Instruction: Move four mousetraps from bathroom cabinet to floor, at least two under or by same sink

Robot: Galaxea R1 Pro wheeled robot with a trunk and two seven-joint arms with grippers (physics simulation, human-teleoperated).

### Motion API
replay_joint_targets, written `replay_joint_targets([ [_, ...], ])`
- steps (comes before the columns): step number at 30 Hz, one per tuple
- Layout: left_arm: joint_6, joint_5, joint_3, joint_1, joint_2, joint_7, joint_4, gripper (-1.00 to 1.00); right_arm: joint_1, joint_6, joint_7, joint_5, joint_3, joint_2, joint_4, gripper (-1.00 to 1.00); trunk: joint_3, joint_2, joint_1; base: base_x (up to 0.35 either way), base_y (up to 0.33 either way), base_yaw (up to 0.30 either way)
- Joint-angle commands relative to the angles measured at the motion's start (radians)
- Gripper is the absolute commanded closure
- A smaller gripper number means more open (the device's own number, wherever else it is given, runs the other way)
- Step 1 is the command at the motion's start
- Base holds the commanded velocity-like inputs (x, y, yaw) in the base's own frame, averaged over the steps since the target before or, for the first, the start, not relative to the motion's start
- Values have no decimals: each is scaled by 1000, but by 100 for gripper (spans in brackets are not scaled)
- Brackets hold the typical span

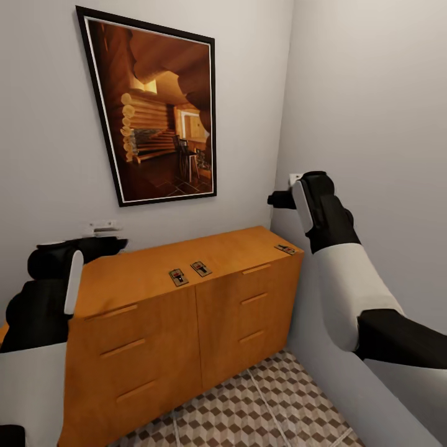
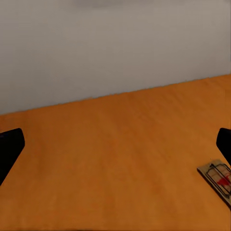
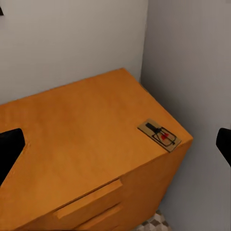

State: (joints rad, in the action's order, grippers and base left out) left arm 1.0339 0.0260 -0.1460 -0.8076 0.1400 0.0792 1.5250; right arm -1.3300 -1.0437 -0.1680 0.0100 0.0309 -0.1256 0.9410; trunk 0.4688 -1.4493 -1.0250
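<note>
— Jaws on both your grippers stand wide, holding nothing?
— Yes. Three small brown wooden mousetraps lie on your orange-brown wooden cabinet (image 1: 186,323): two (image 1: 178,277) (image 1: 200,268) mid-top, one (image 3: 159,134) at its right corner.

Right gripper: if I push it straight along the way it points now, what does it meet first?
Most likely the bare top of the cabinet, judging from the right wrist view. The mousetrap near the corner lies off to one side of that line. Depth is uncertain.

Three mousetraps (image 1: 178,277) (image 1: 200,268) (image 1: 285,249), one cabinet (image 1: 186,335), one picture (image 1: 158,112).
</note>
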Motion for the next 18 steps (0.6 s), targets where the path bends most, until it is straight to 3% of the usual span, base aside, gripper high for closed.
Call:
replay_joint_targets([
  [1,6,2,-17,-1,1,7,1,-100,-2,-4,7,0,2,-6,1,-100,1,-1,0,0,0,0],
  [8,13,2,-82,-1,4,7,1,-100,-5,-4,52,-1,-22,-20,13,-100,1,-1,0,0,0,0],
  [18,13,13,-92,-1,4,6,0,-100,-6,-4,63,-2,-54,-25,26,-100,1,-1,0,0,0,0],
])
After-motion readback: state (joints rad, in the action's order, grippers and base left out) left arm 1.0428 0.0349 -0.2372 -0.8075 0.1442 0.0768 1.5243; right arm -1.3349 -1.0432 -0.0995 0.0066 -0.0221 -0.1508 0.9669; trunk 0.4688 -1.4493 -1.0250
